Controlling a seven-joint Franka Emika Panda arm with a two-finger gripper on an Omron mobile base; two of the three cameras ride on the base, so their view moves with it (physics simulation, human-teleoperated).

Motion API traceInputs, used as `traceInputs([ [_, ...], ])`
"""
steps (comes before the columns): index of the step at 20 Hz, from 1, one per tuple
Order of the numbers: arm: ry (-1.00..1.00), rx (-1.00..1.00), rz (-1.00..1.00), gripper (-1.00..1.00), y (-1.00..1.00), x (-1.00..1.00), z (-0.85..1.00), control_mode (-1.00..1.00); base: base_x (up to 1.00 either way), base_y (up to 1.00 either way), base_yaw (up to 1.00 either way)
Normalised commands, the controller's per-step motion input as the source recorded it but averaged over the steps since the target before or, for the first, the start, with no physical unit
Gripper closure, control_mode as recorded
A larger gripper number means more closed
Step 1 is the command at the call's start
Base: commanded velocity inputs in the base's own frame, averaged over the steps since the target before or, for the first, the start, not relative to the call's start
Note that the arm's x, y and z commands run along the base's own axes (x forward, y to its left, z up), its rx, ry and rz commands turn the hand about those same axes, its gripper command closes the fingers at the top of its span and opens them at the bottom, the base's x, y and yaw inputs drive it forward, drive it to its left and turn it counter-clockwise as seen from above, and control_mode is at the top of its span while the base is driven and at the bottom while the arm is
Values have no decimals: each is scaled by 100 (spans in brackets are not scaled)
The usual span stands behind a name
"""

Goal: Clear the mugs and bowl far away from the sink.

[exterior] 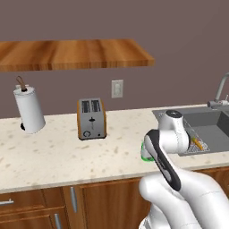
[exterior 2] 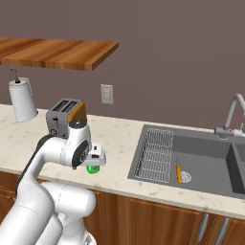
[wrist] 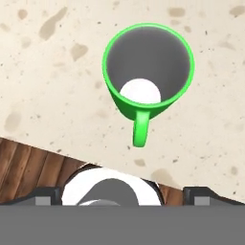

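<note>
One bright green mug (wrist: 148,72) stands upright on the speckled counter near its front edge, its handle (wrist: 140,131) pointing toward the hand. My gripper (wrist: 123,194) hangs off to the mug's handle side, open, with both dark fingertips (wrist: 48,194) spread wide and nothing between them. From the right base view, the gripper (exterior 2: 94,162) sits close to the mug (exterior 2: 93,168), left of the sink (exterior 2: 201,148). In the left base view the arm covers most of the mug (exterior: 144,152), and the sink (exterior: 214,127) lies to its right. The bowl is out of view.
A toaster (exterior 2: 64,117) and a paper towel roll (exterior 2: 21,100) stand at the back left of the counter. A wooden shelf (exterior: 71,53) hangs above. The sink holds a wire rack (exterior 2: 155,153) and a carrot (exterior 2: 178,172); a faucet (exterior 2: 232,117) rises behind it.
</note>
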Motion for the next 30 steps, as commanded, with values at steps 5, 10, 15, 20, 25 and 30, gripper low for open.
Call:
traceInputs([
  [5, 0, 0, -1, -100, 0, 23, -14, -100, 0, 0, 0],
  [10, 0, 0, 0, -100, 0, 18, -23, -100, 0, 0, 0],
  [15, 0, 0, 0, -100, 0, 11, -28, -100, 0, 0, 0],
  [20, 0, 0, 0, -100, 0, 6, -31, -100, 0, 0, 0],
  [25, 0, 0, 0, -100, 0, 0, -25, -100, 0, 0, 0],
  [30, 0, 0, 0, -100, 0, 0, -28, -100, 0, 0, 0],
])
